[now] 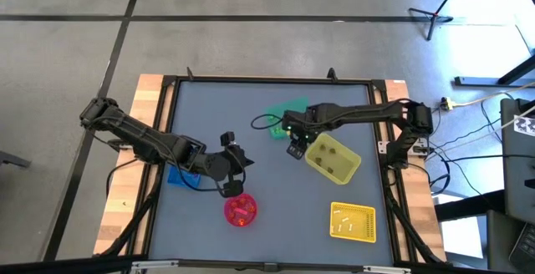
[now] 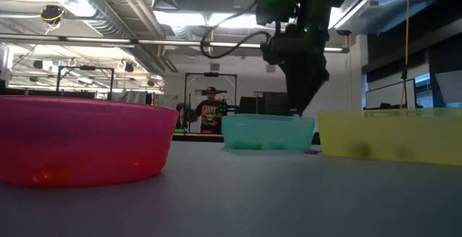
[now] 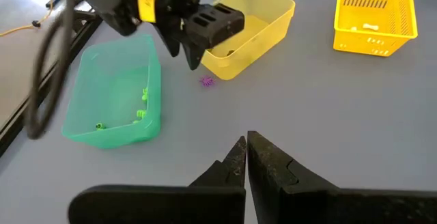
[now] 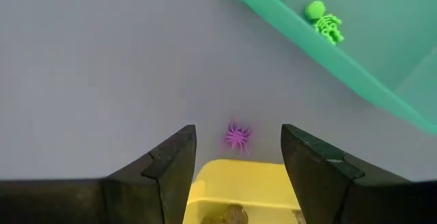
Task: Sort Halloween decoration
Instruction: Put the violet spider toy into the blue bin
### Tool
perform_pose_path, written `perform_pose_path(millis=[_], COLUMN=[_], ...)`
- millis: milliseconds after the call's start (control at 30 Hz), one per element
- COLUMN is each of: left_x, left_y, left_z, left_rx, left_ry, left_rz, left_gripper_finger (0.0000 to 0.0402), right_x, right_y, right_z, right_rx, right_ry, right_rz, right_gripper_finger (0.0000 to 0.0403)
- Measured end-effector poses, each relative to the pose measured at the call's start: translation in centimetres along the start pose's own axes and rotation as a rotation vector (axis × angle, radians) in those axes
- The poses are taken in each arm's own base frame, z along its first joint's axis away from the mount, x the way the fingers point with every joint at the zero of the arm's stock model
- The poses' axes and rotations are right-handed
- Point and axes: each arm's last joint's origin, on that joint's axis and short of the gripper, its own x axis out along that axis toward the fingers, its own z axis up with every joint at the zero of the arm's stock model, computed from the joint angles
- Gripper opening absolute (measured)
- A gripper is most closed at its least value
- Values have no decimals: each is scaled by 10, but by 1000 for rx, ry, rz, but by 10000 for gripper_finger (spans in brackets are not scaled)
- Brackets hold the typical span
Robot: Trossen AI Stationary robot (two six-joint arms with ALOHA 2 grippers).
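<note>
A tiny purple spider trinket (image 4: 237, 138) lies on the grey table in the gap between the green bin (image 3: 116, 94) and the yellow bin (image 3: 249, 29). My right gripper (image 4: 238, 131) hangs open just above it, pointing down, with one finger on either side and touching nothing; the left wrist view also shows this gripper (image 3: 196, 53). Green skeleton trinkets (image 4: 326, 20) lie inside the green bin. My left gripper (image 3: 246, 145) is shut and holds nothing. It hovers above the table behind the pink bowl, to the right of the blue bin (image 1: 180, 176).
A yellow slotted basket (image 1: 353, 220) with small white pieces stands at the near right. The pink bowl holds orange pieces. The yellow bin (image 1: 333, 159) holds a few dark pieces. Bare table lies between the bins. A person (image 2: 210, 110) stands in the room beyond.
</note>
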Motion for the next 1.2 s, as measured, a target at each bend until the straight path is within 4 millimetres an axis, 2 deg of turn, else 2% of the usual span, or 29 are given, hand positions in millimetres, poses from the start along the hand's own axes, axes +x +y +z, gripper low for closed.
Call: perform_pose_path(millis=[400, 733, 967, 1200], left_x=[0, 0, 0, 0], left_y=[0, 0, 0, 0], left_z=[0, 0, 0, 0], left_rx=[-2, -2, -1, -1], left_ry=[-4, -3, -3, -2], left_rz=[-1, -1, 0, 0], left_gripper_finger=[2, 2, 2, 2], right_x=[31, 51, 54, 54], right_y=[-5, -14, -14, -11], right_z=[-11, -31, -36, -30], right_rx=[0, 21, 43, 41], right_ry=[-45, 32, 82, 23], right_rz=[21, -15, 37, 68], right_gripper_finger=[214, 214, 214, 214])
